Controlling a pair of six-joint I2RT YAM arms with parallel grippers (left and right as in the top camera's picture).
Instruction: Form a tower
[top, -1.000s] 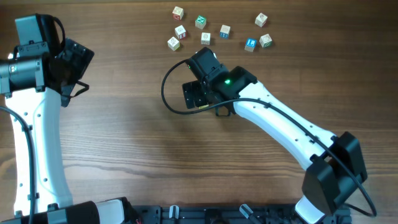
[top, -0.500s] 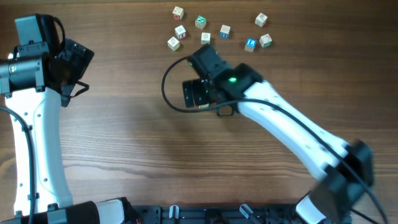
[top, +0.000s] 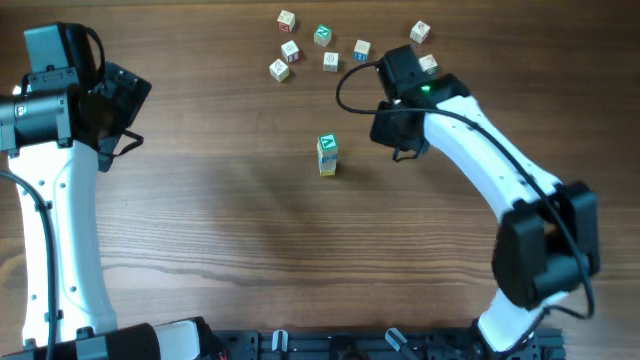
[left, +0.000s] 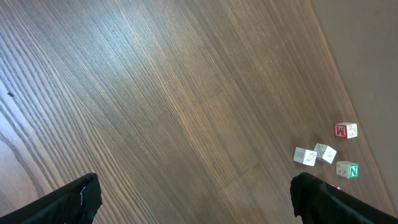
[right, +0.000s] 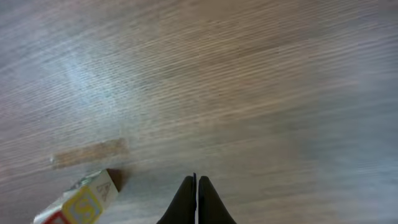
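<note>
Right fingers (right: 196, 199): pressed tip to tip, no gap between them, nothing held. They hang over bare surface (top: 220, 220).

Left fingers (top: 128, 100): spread wide and empty. In the left wrist view one tip sits in each lower corner with only wood grain between them.

The tower (top: 327, 155): stands on the surface off to the left of my right fingers, near them but clear of them, nothing touching it. It is well apart from my left fingers, far out to their right. One cube wide, green-marked cube on top, a yellow mark showing lower on its side. It looks upright from overhead.

Loose cubes (top: 330, 61): scattered singly beyond the tower on the far side of the surface. One lies close beside my right wrist.

The right wrist view is blurred. A yellow-marked cube (right: 81, 202) sits low and left of my closed right fingers; I cannot tell whether it belongs to the tower.
</note>
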